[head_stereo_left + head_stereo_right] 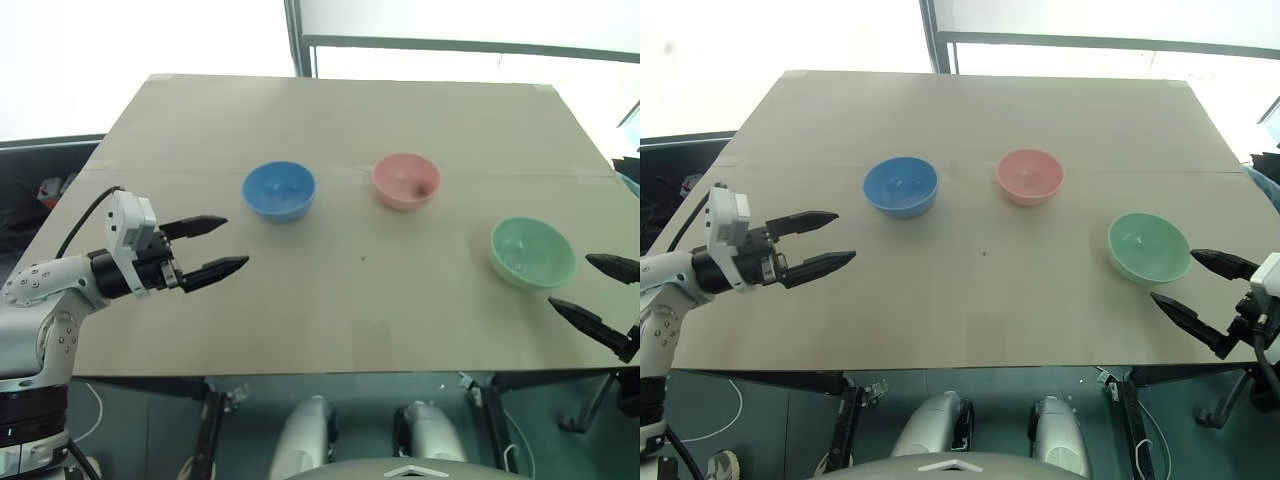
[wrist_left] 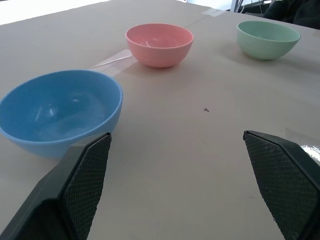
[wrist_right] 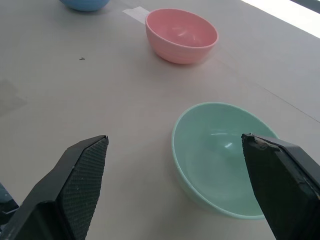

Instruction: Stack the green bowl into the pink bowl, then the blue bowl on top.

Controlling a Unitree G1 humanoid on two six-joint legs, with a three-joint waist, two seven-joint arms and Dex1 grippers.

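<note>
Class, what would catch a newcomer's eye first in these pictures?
Three bright bowls stand apart on the brown table: the blue bowl on the left, the pink bowl in the middle, the green bowl on the right. The left hand and the right hand hover open at either side, both empty.

Three small plain plastic bowls stand upright and empty, well apart, none stacked. Blue bowl lies farthest left; pink bowl sits in the middle, slightly farther back; mint-green bowl lies to the right, nearest the front edge
</note>
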